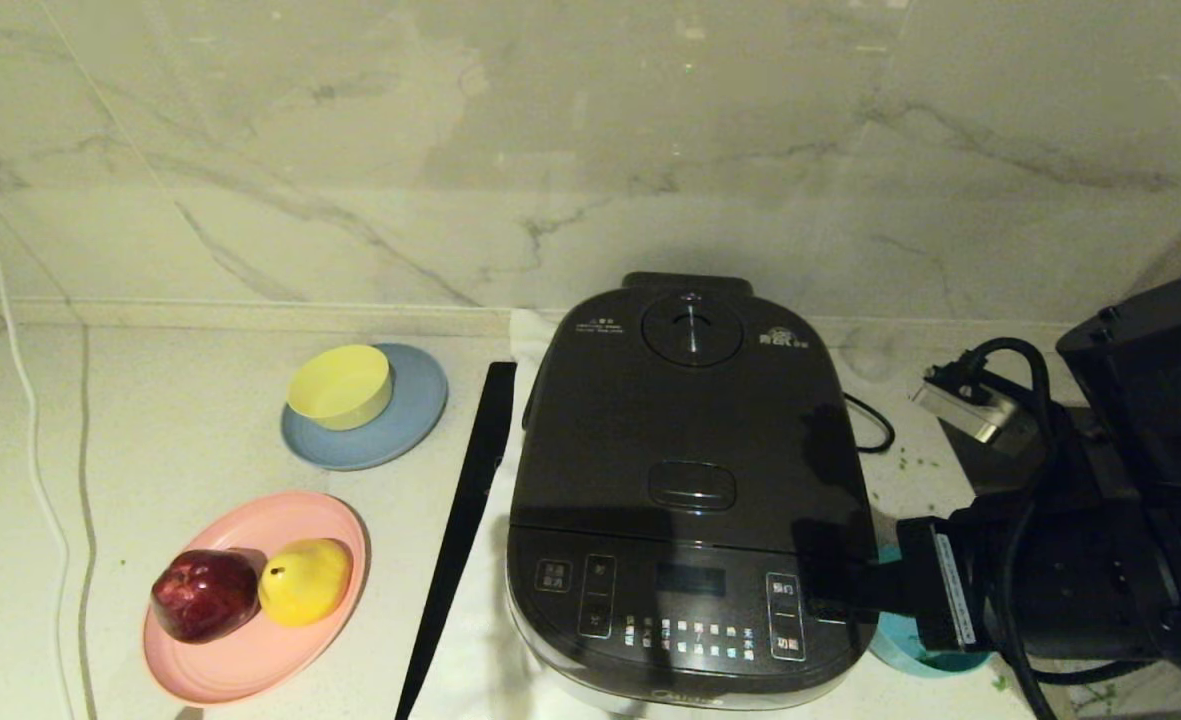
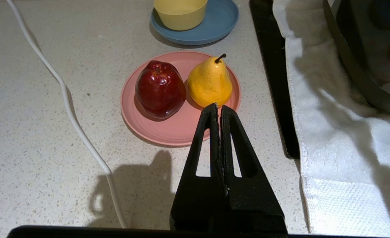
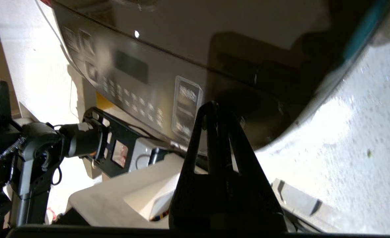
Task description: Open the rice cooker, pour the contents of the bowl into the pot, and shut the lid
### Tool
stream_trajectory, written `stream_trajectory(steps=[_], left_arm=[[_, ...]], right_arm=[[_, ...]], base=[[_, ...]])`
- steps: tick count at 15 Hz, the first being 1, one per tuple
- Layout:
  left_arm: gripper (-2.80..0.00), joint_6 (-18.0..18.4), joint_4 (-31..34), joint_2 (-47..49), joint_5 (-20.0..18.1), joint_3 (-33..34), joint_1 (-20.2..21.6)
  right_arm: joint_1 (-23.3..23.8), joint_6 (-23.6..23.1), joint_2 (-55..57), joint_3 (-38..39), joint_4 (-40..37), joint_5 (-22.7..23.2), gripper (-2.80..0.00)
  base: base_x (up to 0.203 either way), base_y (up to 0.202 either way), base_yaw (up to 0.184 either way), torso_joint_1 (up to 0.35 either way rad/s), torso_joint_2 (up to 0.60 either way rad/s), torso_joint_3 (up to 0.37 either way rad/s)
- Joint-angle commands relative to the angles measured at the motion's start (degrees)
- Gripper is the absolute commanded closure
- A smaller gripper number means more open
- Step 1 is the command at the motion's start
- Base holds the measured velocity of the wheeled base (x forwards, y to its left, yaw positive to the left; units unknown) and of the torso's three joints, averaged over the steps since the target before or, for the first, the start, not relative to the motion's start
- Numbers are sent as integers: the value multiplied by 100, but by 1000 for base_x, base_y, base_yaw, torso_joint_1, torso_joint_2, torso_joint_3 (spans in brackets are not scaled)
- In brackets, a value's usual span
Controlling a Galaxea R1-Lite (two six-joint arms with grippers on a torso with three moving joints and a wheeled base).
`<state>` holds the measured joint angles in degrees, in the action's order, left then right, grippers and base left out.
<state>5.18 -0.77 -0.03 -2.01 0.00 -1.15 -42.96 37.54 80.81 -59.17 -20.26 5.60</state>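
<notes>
The dark grey rice cooker (image 1: 685, 600) stands mid-counter with its lid (image 1: 690, 400) down; the pot is hidden under it. My right gripper (image 1: 825, 598) reaches in from the right over the cooker's front right corner, beside the touch panel (image 3: 142, 99); in the right wrist view this gripper (image 3: 216, 106) is shut and holds nothing. Only a part of the teal bowl (image 1: 905, 652) peeks out under my right arm, and some green bits show inside. A few green bits (image 1: 910, 462) lie on the counter to the cooker's right. My left gripper (image 2: 218, 107) hangs shut and empty above the counter near the pink plate.
A yellow bowl (image 1: 340, 385) sits on a blue plate (image 1: 410, 420) at the left. A pink plate (image 1: 250, 650) holds a red apple (image 1: 205, 592) and a yellow pear (image 1: 305, 578). A black strip (image 1: 465, 530) and a white towel (image 2: 340, 138) lie beside the cooker. A white cable (image 1: 25, 400) runs along the far left.
</notes>
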Motion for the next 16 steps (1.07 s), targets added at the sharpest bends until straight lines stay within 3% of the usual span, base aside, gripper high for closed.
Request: stream_trajectory(steps=[1, 5, 16], left_arm=[[0, 0, -2, -5, -1, 44, 0], [0, 6, -2, -5, -1, 46, 0], [0, 1, -2, -5, -1, 44, 0]], right_arm=[[-10, 28, -132, 55, -106, 20, 0], [-219, 95, -171, 143, -117, 3, 0], [-213, 106, -72, 240, -66, 12, 0]], base=[[0, 0, 0, 0, 0, 0], [0, 0, 0, 0, 0, 0], [0, 0, 0, 0, 0, 0]])
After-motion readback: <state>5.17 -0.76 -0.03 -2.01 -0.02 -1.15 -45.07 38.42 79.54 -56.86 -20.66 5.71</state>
